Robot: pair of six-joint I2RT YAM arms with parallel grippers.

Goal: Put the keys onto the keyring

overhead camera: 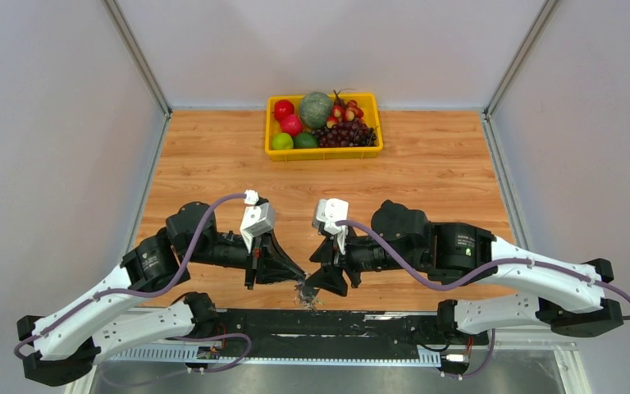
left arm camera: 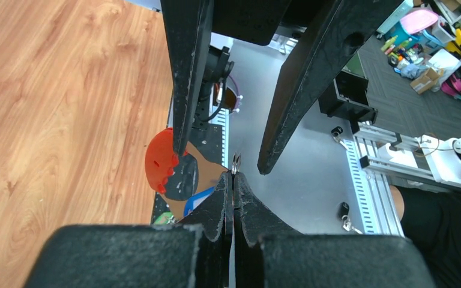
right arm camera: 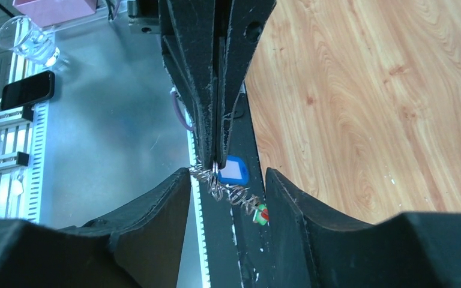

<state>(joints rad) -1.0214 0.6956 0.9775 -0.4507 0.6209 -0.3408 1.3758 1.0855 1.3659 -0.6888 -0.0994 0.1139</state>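
Right at the near edge of the wooden surface, the two arms meet tip to tip. The left gripper is closed tight and pinches the thin silver keyring at its tip. The grey feathery charm hangs from the ring. The blue key sits just beside the ring, close by the left gripper's tip; I cannot tell if it is on the ring. The right gripper has its jaws apart, one on each side of the left gripper's tip, and nothing is squeezed between them. The red key shows by one finger of the right gripper; I cannot tell if it is held. A yellow basket of fruit sits at the far side.
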